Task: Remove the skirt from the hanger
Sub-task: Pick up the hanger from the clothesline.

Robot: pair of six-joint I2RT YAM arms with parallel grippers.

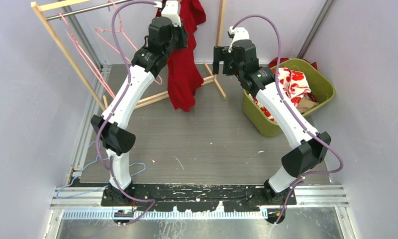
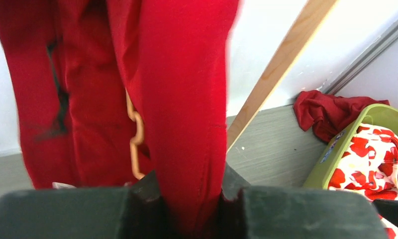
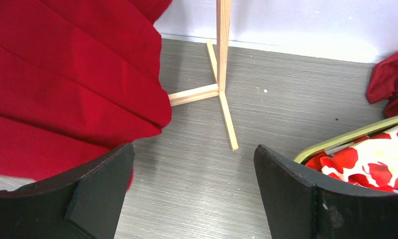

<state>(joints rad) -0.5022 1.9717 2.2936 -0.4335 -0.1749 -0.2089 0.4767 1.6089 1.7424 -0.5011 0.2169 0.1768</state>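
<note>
Over the grey table (image 1: 202, 142), my left gripper (image 2: 189, 204) clamps the vertically hanging red fabric skirt (image 1: 183, 74); the right gripper (image 3: 192, 169) hangs spread, empty, just beside.

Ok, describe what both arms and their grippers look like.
The left arm and right arm have straight white links, black joint housings and black bases. A purple cable loops along each. The left gripper and right gripper have dark, matte, blocky fingers. No markings are visible.
</note>
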